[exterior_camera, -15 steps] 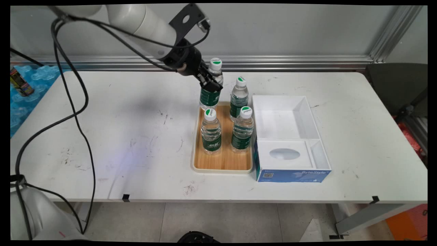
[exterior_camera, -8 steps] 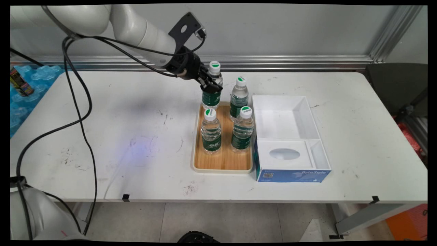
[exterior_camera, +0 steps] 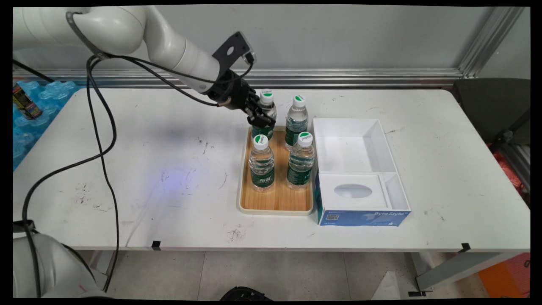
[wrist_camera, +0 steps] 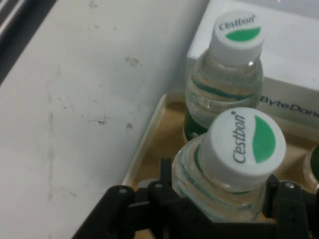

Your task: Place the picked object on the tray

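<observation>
Three water bottles stand on a wooden tray (exterior_camera: 277, 199) at mid-frame in the main view, beside a white box (exterior_camera: 360, 169); the gripper (exterior_camera: 259, 119) clamps a fourth, upper-left bottle (exterior_camera: 266, 106) just above the tray. From the hand view, its fingers (wrist_camera: 167, 174) squeeze that bottle's (wrist_camera: 227, 169) shoulder, another bottle (wrist_camera: 224, 84) just above.

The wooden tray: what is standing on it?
Three water bottles show on the wooden tray; the claw grips a fourth at the back left, just above the tray.
</observation>
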Controlling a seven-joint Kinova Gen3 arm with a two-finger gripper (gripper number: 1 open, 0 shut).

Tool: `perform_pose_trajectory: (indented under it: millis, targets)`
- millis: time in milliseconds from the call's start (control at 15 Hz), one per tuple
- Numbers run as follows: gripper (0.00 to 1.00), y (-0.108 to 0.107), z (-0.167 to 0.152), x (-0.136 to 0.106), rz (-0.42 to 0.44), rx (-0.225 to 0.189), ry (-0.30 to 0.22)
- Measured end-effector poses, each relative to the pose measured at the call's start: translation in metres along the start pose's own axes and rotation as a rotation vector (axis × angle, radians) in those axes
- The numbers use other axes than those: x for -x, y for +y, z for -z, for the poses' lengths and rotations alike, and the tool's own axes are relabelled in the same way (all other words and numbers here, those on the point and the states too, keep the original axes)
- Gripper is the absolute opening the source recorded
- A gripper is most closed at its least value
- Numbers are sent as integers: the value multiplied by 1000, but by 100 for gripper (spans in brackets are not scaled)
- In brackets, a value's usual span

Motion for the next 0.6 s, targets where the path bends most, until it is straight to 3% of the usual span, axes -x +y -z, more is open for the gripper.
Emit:
perform_pose_trajectory:
  millis: [600]
  targets:
    - [0,-9,-15,13,-59,48,-19]
